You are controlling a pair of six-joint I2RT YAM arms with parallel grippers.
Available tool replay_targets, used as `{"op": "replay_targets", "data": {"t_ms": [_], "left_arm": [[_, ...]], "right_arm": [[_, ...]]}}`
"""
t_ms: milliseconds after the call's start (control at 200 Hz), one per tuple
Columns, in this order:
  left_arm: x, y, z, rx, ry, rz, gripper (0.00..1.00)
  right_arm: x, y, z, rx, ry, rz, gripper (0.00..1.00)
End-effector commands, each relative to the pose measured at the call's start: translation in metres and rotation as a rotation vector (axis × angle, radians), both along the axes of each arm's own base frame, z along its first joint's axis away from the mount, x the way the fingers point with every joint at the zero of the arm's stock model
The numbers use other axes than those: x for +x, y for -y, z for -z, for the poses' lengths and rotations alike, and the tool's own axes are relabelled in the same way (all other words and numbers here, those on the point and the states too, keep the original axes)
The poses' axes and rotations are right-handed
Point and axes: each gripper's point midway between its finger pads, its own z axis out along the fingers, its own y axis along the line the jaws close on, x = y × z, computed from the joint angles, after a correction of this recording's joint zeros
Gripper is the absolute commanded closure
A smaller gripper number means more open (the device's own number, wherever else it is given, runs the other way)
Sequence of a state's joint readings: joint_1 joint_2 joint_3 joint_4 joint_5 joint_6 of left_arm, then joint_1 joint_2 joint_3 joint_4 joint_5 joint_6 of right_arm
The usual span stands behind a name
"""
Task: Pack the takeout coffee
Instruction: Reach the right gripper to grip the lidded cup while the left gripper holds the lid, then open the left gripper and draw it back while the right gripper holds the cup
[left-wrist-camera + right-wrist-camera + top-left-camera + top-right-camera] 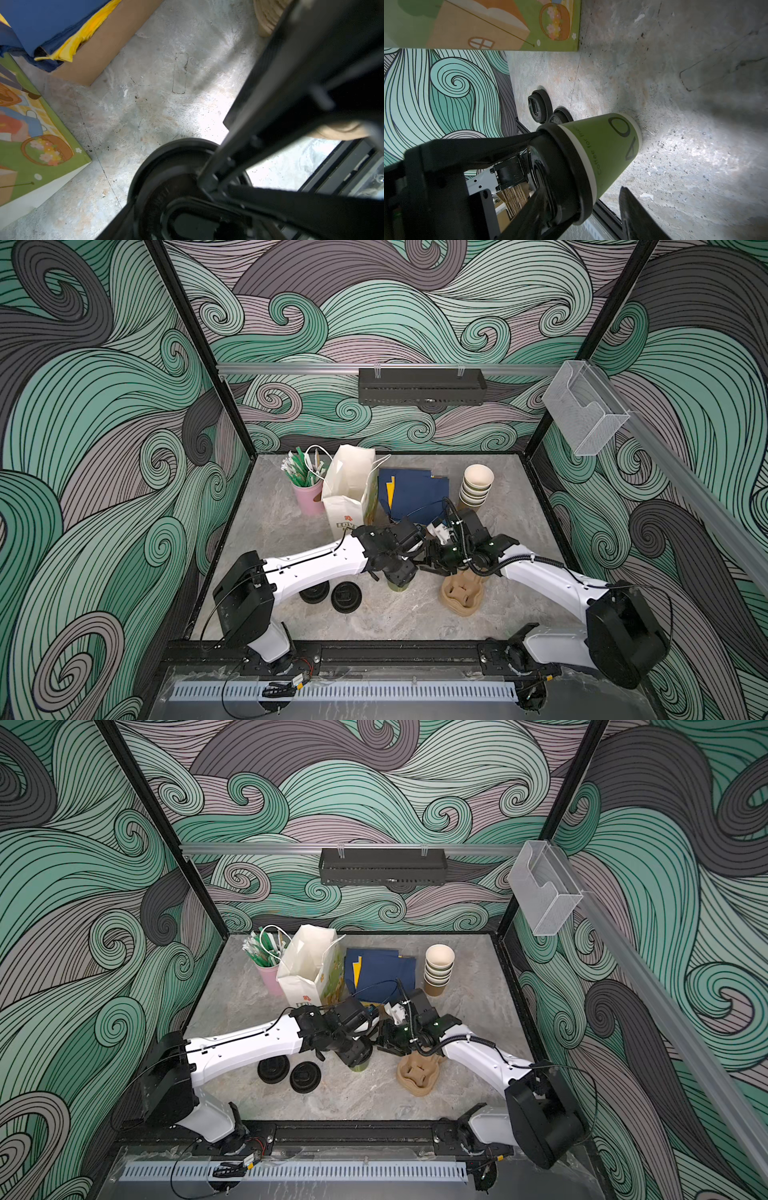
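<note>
Left pincer (556, 175) seemingly clasps the lidded green cup (609, 148).

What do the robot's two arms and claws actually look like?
The left arm and right arm match: smooth white shells dotted with small screw holes, blocky black joint housings. Thin black cables run along them; the right one also carries a ribbed black hose. The left claw and right claw are all black, with flat, narrow fingers.

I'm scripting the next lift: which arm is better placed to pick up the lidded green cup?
Left, I'd judge: the left pincer flanks the black lid of the green cup, fingers against both sides, while the right pincer sits beside it, visibly holding nothing.
</note>
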State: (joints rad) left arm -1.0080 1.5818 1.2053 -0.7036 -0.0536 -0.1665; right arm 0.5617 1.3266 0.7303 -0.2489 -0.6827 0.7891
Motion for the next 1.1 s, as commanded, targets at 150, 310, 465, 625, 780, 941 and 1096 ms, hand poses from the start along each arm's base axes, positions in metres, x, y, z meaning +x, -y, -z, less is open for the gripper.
{"op": "replay_targets", "data": {"t_ms": [150, 310, 465, 625, 780, 941, 1096], "left_arm": [[-0.021, -0.012, 0.026, 0.07, -0.102, 0.03, 0.3], [-0.015, -0.006, 0.013, 0.029, -0.07, 0.021, 0.24], [-0.006, 0.001, -0.011, -0.033, -0.009, 0.006, 0.19], [0.002, 0.007, -0.035, -0.108, 0.052, -0.019, 0.16], [0.002, 0.012, -0.055, -0.184, 0.082, -0.016, 0.14], [0.001, 0.007, -0.08, -0.26, 0.109, -0.056, 0.13], [0.005, -0.017, -0.095, -0.334, 0.122, -0.265, 0.13]], "right_arm": [[-0.005, 0.0, 0.012, -0.004, -0.029, -0.02, 0.52], [-0.009, 0.005, 0.025, -0.057, -0.058, -0.028, 0.53], [-0.013, 0.01, 0.033, -0.097, -0.073, -0.032, 0.55], [-0.014, 0.01, 0.035, -0.111, -0.074, -0.036, 0.56], [-0.014, 0.01, 0.035, -0.118, -0.075, -0.04, 0.57], [-0.012, 0.008, 0.031, -0.113, -0.067, -0.043, 0.57], [-0.004, 0.006, 0.013, -0.093, -0.018, -0.024, 0.53]]}}
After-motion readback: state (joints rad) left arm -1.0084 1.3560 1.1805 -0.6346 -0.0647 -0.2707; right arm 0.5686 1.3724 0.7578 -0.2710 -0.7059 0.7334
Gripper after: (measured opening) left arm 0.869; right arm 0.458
